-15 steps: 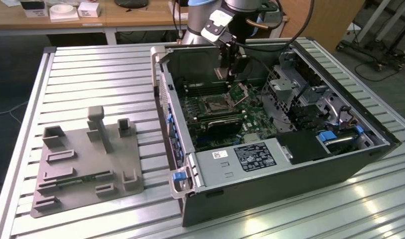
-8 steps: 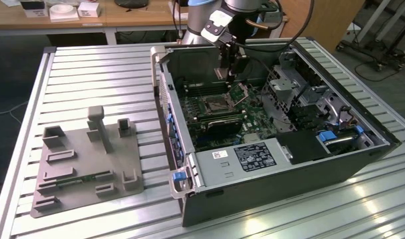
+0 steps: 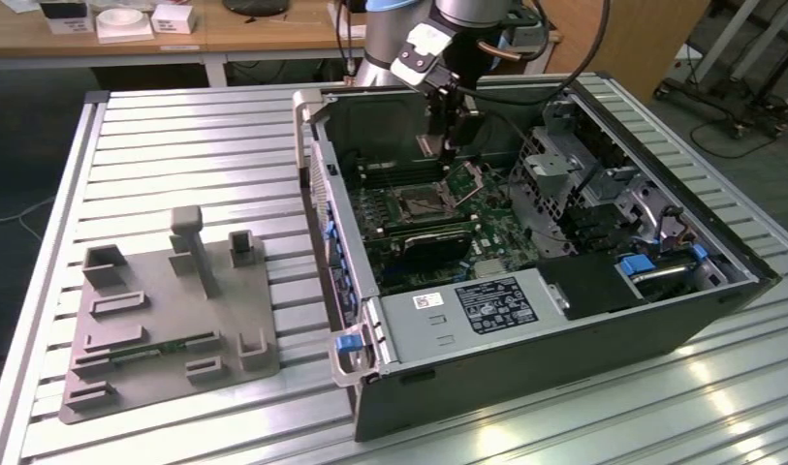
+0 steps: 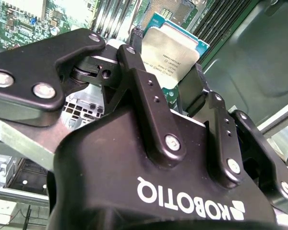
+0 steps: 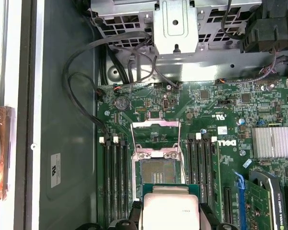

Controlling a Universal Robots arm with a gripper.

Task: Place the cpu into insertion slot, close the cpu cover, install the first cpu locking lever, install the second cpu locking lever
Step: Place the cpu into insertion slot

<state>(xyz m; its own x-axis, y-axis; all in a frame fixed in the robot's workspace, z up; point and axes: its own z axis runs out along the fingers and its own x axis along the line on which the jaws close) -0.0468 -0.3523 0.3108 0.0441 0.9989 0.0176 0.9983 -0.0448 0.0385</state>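
Second wrist view, cpu [image 4: 175,50] pinched edge to edge between black fingers [image 4: 144,81], gripper [image 4: 167,60] narrowed onto it, silvery top showing, first wrist view, chip near the bare insertion slot [image 5: 158,173], not in it, cpu cover [image 5: 156,134] flipped open, green motherboard [image 5: 259,105] around.

The cpu [image 5: 169,208] is a flat square chip with a silvery-grey metal top and a green rim. It is pinched at two opposite edges in the claw [image 4: 167,60], held in the air and not yet seated. The slot [image 3: 413,206] lies just above the centre of the exterior view. It is a square socket with a dark, bare centre inside a silver rim. The cover [image 3: 467,180], a thin silvery frame with a large square cut-out, stands swung up on its hinge at the slot's edge, towards the exterior view's right.
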